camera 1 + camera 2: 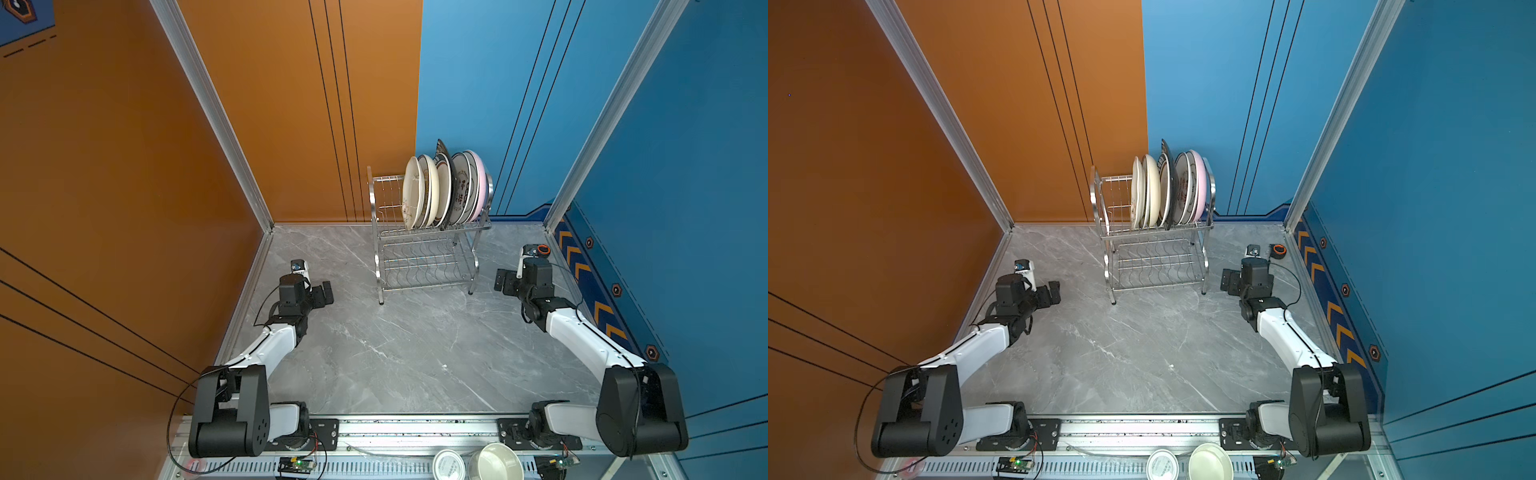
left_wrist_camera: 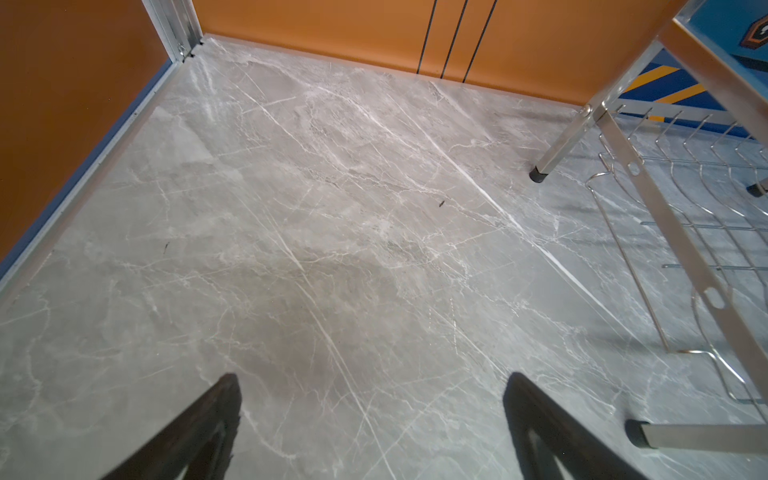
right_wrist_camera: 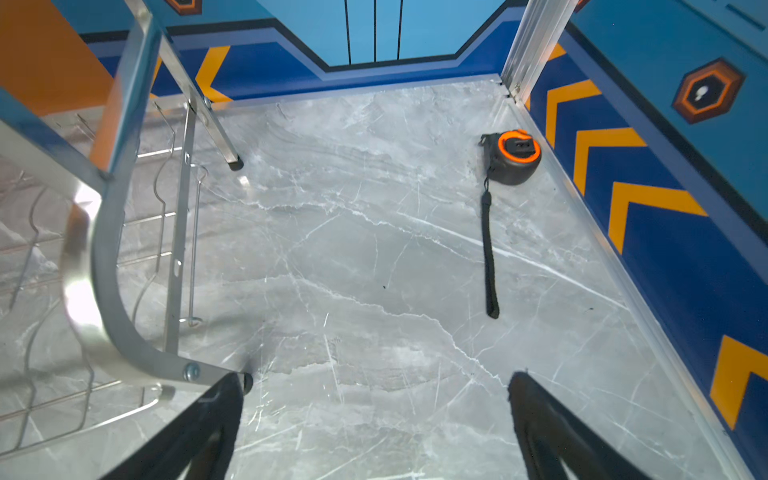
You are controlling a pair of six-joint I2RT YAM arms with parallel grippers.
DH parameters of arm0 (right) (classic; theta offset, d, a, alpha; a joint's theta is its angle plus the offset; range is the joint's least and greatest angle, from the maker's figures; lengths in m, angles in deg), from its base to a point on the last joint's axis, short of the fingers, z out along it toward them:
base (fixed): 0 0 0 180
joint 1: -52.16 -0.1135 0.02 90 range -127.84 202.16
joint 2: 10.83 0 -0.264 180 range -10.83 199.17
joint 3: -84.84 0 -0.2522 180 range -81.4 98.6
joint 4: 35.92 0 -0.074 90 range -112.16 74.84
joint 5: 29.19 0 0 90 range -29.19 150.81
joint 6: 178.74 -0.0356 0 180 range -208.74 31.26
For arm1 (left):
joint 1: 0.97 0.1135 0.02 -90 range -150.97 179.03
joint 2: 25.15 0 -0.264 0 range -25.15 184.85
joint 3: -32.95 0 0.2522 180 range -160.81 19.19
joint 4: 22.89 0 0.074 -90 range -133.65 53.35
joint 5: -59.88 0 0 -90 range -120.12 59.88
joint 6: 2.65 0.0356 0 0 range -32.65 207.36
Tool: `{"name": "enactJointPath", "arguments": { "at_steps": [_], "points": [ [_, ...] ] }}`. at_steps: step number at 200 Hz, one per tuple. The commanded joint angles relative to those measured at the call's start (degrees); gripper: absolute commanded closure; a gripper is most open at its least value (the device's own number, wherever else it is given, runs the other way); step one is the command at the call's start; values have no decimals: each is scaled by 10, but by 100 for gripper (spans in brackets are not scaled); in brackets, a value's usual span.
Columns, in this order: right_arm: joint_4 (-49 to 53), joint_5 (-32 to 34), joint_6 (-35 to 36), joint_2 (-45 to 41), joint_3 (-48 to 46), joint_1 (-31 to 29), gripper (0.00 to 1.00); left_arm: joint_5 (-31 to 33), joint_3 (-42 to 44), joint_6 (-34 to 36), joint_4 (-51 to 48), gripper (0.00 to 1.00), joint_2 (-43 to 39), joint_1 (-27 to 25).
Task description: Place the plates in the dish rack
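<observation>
Left gripper point(image 1: 326, 293), left of centre: jaws wide, nothing held. Right gripper point(image 1: 502, 282), right of centre: also wide and empty. Dish rack point(image 1: 377, 266) stands between them on the marble table point(image 1: 395, 353), upper centre. Plates point(image 1: 440, 191) stand upright in its top tier. Tape measure point(image 3: 515, 160) lies near the right wall.

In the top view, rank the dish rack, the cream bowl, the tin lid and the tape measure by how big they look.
1. dish rack
2. cream bowl
3. tin lid
4. tape measure
Bowl and lid sit nearer the camera and are cropped at the frame edge, which skews them.
</observation>
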Motion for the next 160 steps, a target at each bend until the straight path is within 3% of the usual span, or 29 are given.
{"name": "enactJointPath", "arguments": {
  "at_steps": [1,95,160],
  "points": [
    [-117,-10,20,0,-47,3,0,37,35,32,94,0,2,-6],
    [-345,-56,44,28,-173,34,0,90,100,84,272,1,59,-34],
    [-523,-70,38,104,-234,46,0,123,130,61,409,1,141,-22]
  ]
}}
